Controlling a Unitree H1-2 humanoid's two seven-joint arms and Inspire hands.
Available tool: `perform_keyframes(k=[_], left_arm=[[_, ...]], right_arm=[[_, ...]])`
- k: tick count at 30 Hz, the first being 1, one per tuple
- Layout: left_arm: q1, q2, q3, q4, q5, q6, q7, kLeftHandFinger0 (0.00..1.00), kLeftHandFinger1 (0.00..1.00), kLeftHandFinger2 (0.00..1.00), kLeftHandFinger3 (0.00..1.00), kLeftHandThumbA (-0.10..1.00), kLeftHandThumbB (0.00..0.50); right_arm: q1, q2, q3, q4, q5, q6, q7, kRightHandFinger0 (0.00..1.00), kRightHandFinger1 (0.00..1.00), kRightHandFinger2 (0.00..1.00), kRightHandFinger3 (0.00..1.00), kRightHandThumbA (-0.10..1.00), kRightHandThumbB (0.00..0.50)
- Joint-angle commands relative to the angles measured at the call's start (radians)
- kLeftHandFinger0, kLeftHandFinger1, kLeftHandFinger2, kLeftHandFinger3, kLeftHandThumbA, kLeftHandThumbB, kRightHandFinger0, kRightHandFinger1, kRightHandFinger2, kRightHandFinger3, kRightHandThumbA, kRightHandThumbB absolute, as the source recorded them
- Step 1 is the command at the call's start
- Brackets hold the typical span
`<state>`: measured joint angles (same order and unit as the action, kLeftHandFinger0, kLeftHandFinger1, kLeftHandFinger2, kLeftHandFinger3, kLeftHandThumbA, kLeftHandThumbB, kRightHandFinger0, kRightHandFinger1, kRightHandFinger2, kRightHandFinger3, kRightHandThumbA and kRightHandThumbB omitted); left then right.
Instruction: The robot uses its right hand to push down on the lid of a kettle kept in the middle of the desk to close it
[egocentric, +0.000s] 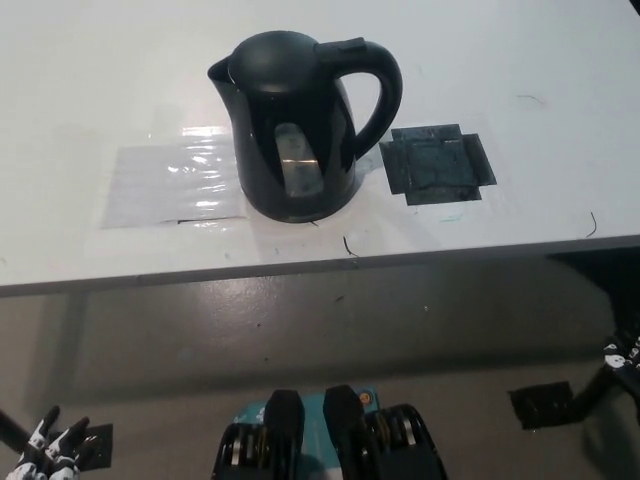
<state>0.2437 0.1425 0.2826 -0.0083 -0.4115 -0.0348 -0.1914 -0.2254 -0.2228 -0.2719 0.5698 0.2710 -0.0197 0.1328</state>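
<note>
Nearby, black tape patch (437, 164) flanks the kettle (298, 125).

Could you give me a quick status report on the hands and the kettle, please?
Both hands low, below the desk edge: left, right. Kettle upright, lid down. Nothing in the way.

Even, bright overhead light washes the white worktop (520, 60) almost flat. The clear plastic sheet (175, 182) throws white glare — far up from the white left hand (50, 455) at the lower corner. The glossy black plastic kettle (298, 125) shows soft reflections in its window. The grey floor (330, 330) is dimmer — focus stays sharp throughout.
</note>
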Motion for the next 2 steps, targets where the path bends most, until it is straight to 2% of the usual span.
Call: perform_keyframes(k=[1, 2], left_arm=[[-0.01, 0.012, -0.003, -0.01, -0.001, -0.034, -0.015, 1.0, 1.0, 0.86, 1.0, 0.3, 0.207], [-0.014, 0.012, -0.003, -0.01, -0.005, -0.032, -0.017, 1.0, 1.0, 0.86, 1.0, 0.3, 0.204]], right_arm=[[-0.036, -0.007, -0.022, -0.035, 0.042, 0.043, -0.002, 1.0, 1.0, 1.0, 1.0, 0.35, 0.0], [-0.036, -0.005, -0.024, -0.043, 0.041, 0.052, -0.009, 1.0, 1.0, 1.0, 1.0, 0.36, 0.0]])
